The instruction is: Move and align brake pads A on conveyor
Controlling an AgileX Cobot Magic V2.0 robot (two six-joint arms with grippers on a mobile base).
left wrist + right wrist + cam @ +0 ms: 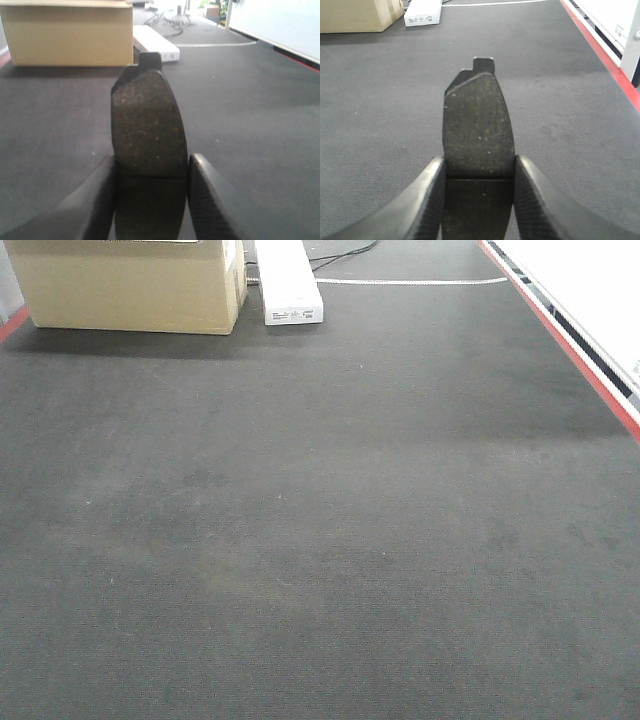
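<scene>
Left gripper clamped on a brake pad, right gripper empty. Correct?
Half wrong. The right gripper is not empty: the right wrist-mounted view shows it shut on a second brake pad, held between its fingers. The left gripper is indeed clamped on its brake pad.

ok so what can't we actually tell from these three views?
- Left wrist view: the bottom edge cuts off the near end of the left pad, held in the left gripper; its underside is hidden.
- Right wrist view: same for the right pad in the right gripper.
- Front view: no arm or pad in frame, so height above the conveyor is unknown.
- White box: label print too small to read.
</scene>
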